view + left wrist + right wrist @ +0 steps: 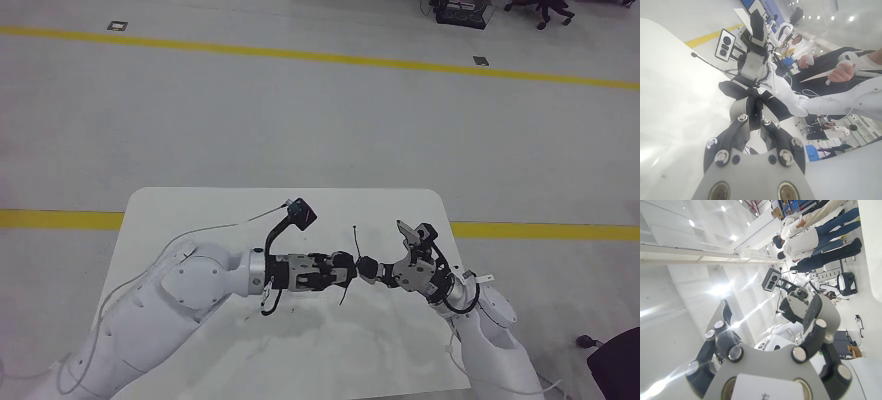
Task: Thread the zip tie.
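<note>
Above the table (200, 210), left end effector (754, 102) pinches the half-hidden zip tie (355, 240); right end effector (770, 308) gapes.

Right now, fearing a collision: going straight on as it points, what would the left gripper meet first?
Probably the right gripper, open just ahead; one of its fingers looks almost against the left gripper, depth unclear.

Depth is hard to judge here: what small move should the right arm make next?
Probably ease the right gripper, jaws wide open with nothing between them, toward the free end of the zip tie, which the left gripper is shut on.
</note>
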Action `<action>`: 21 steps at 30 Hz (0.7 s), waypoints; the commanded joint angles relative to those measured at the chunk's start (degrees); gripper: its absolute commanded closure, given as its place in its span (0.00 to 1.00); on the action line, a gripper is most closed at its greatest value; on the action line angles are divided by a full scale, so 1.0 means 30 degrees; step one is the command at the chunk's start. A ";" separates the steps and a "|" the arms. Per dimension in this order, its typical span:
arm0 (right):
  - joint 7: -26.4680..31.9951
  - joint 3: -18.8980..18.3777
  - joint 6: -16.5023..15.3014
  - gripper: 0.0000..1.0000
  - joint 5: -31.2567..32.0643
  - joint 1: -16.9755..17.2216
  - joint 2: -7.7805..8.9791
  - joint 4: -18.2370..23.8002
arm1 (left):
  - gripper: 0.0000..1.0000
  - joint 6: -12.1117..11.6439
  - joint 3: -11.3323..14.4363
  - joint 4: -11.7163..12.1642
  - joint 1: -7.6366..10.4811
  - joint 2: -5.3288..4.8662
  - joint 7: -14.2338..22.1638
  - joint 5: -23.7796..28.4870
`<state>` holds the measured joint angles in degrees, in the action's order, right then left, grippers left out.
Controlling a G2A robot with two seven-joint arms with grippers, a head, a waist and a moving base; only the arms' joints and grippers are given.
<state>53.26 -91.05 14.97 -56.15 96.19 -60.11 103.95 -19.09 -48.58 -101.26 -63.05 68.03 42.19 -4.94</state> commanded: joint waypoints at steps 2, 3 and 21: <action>-0.0002 0.0001 0.0000 0.00 0.0000 0.0000 -0.0001 -0.0001 | 1.00 -0.0003 -0.0008 -0.0012 -0.0020 -0.0002 -0.0065 -0.0031; -0.0002 0.0001 0.0000 0.00 0.0000 0.0000 -0.0001 -0.0001 | 1.00 -0.0003 -0.0008 -0.0012 -0.0020 -0.0002 -0.0065 -0.0031; 0.0095 -0.0199 -0.0952 0.00 0.0222 0.0331 -0.0010 0.0756 | 1.00 0.0655 -0.0121 -0.1444 0.0058 -0.0304 -0.1066 -0.5950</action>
<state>53.34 -91.58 12.17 -55.42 97.01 -60.15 106.04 -17.26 -48.84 -105.14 -62.84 67.23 39.20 -20.71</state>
